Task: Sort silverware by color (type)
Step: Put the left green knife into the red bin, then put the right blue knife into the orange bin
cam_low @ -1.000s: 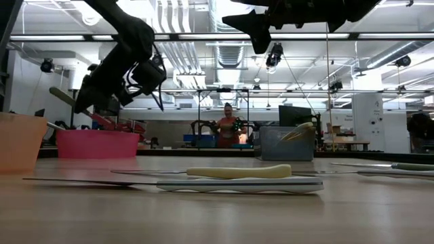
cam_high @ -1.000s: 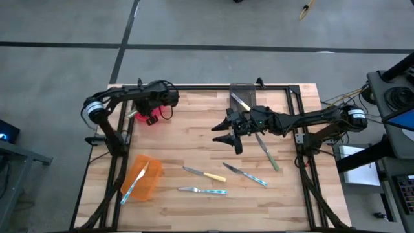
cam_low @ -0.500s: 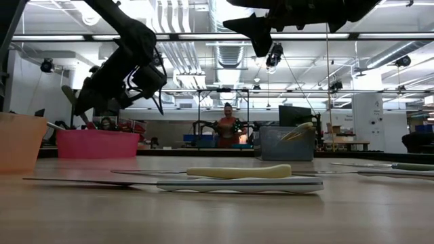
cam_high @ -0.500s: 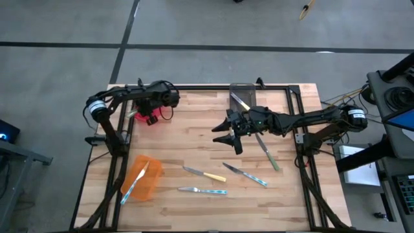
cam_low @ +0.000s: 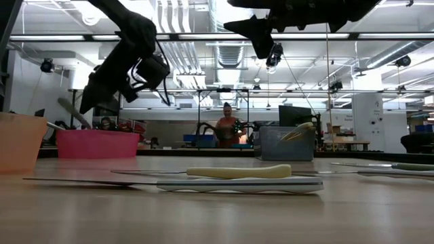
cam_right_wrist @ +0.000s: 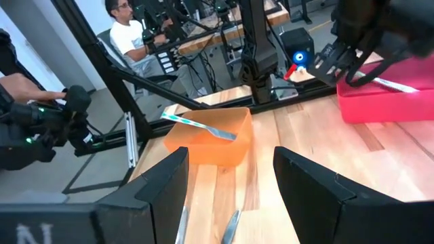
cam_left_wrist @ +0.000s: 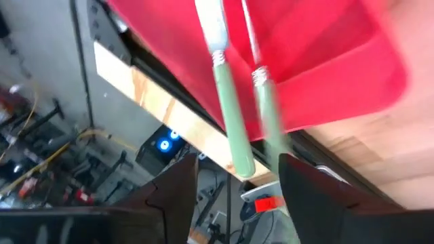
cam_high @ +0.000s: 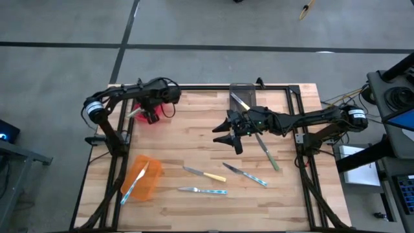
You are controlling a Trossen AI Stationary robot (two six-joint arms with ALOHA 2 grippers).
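Left tool (cam_high: 152,114) hung over the red bin (cam_high: 146,114) at the bench's (cam_high: 194,129) far-left corner, fingers (cam_left_wrist: 178,196) spread wide and empty — two green-handled knives (cam_left_wrist: 230,122) lay in the bin, handles over its rim. Right tool (cam_high: 228,137) hovered above mid-bench, fingers wide, holding nothing. A green-handled knife (cam_high: 266,153) lay beside it; a yellow-handled knife (cam_high: 204,174) and two blue-handled knives (cam_high: 246,175) lay nearer the front. The orange bin (cam_high: 143,178) held one blue-handled knife (cam_right_wrist: 200,125); the grey bin (cam_high: 242,92) held another knife.

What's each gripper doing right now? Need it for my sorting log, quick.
Left gripper: open over the red bin, holding nothing.
Right gripper: open, empty, above mid-table.
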